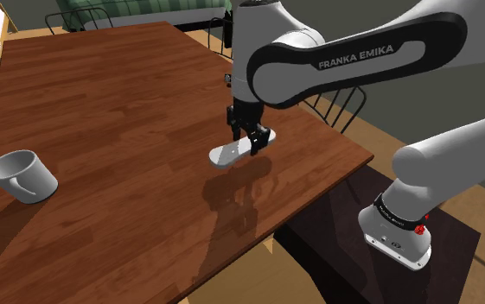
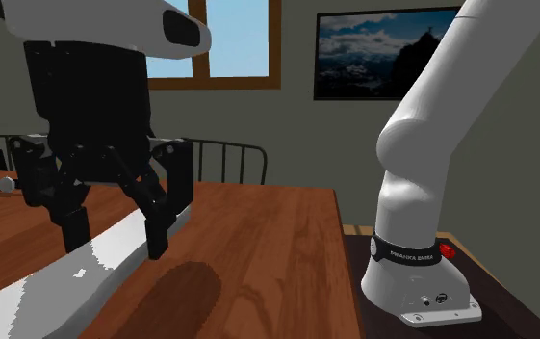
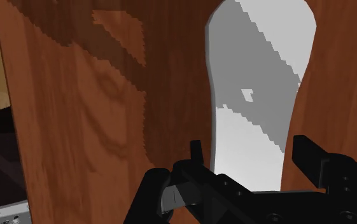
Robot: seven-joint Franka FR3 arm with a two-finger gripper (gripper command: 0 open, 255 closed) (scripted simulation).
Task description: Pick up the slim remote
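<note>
The slim remote is a pale grey, flat, elongated slab. My black gripper is shut on one end of it, and the other end points toward the shoulder view's left. It hangs a little above the brown wooden table, with its shadow on the wood beneath. In the second exterior view the gripper clasps the remote by its long sides. In the wrist view the remote runs away from the gripper, one finger on each edge.
A grey mug sits near the table's edge at the shoulder view's left. A dark wire chair stands behind the table's far side. The table's near corner is close to the dark stand.
</note>
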